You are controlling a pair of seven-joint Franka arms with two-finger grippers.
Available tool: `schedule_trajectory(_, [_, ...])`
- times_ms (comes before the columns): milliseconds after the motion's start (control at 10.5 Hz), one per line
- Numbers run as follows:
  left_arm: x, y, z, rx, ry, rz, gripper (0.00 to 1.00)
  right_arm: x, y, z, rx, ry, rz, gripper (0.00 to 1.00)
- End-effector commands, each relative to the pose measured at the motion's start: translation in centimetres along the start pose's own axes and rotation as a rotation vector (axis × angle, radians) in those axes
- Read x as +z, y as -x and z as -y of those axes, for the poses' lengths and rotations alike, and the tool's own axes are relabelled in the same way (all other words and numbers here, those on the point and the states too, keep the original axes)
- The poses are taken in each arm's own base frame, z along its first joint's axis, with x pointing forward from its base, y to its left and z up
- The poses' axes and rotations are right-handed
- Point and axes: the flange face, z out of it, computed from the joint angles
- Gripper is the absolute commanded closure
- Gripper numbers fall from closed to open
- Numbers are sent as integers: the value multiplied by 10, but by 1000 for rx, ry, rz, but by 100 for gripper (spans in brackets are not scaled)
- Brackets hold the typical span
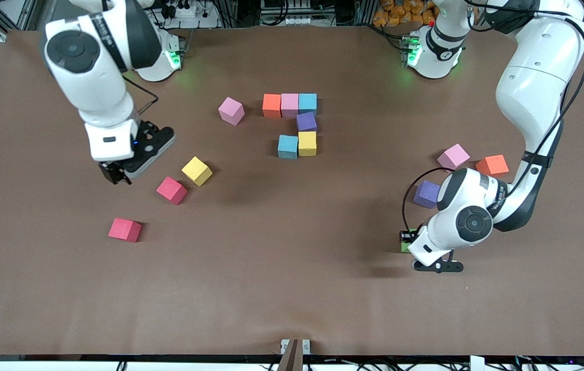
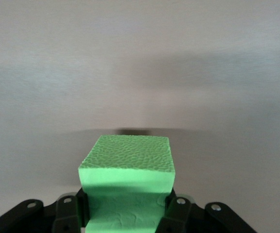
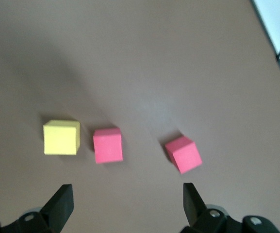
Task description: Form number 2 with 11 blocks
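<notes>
Front view: brown bench (image 1: 292,288) with a partial number 2 (image 1: 296,124) at its middle, toward the robots' bases: an orange block (image 1: 271,105), pink block (image 1: 289,104) and light blue block (image 1: 307,103) touching in a row, a purple block (image 1: 306,121) just below the light blue one, then a yellow block (image 1: 307,143) with a second light blue block (image 1: 287,147) beside it. A loose pink block (image 1: 231,111) sits near the row, toward the right arm's end. Right end effector (image 1: 115,173) hangs high over the bench near a loose yellow block (image 1: 197,170) and a red block (image 1: 171,190); a second red block (image 1: 124,230) lies nearer the camera. Toward the left arm's end lie a pink block (image 1: 453,156), an orange block (image 1: 492,165) and a purple block (image 1: 427,194). Left end effector (image 1: 406,241) is mostly hidden under its wrist, with a sliver of green block (image 1: 405,247) showing. Left wrist view: left end effector (image 2: 130,213) is clamped on the green block (image 2: 127,182), fingers (image 2: 178,213) pressing its two sides, bare bench surface ahead. Right wrist view: right end effector (image 3: 127,201) has its fingers (image 3: 62,204) spread wide with nothing between them, over the bench; the yellow block (image 3: 61,138) and red block (image 3: 107,145) sit just beside each other, the other red block (image 3: 184,154) apart and turned at an angle.
</notes>
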Motion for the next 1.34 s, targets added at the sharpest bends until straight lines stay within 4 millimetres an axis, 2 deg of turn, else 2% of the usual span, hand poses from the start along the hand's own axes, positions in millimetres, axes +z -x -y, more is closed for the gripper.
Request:
schedule_trajectory(0, [-19,12,-37,-74,46,-5,54,39,32,-27,-32,-27,-1,0])
schedule_trajectory(95, [-26,17,-54,-125,67,-5,54,68,53,-40,-14,-12,-32,0])
schedule_trajectory(191, [-32,24,-73,-176,89,1,54,91,62,-40,-13,7,-67,0])
schedule_trajectory(286, [-36,33,-91,-240,97,16,53,106,65,-38,-13,4,-76,0])
schedule_trajectory(477, [-41,54,-128,-373,79,53,52,142,79,-54,-14,-33,-73,0])
schedule_trajectory(668, [-50,71,-153,-503,82,89,51,169,77,-60,-106,-55,-95,0])
schedule_trajectory(763, [-52,79,-167,-681,95,129,51,178,77,-67,-126,-39,-114,0])
schedule_trajectory(954, [-52,117,-227,-867,71,153,51,188,61,-87,-360,30,-103,0])
schedule_trajectory(1049, [-52,134,-251,-949,58,156,51,208,67,-100,-353,6,-105,0])
schedule_trajectory(1240, [-51,171,-297,-1048,36,154,51,243,63,-117,-368,-31,-126,0])
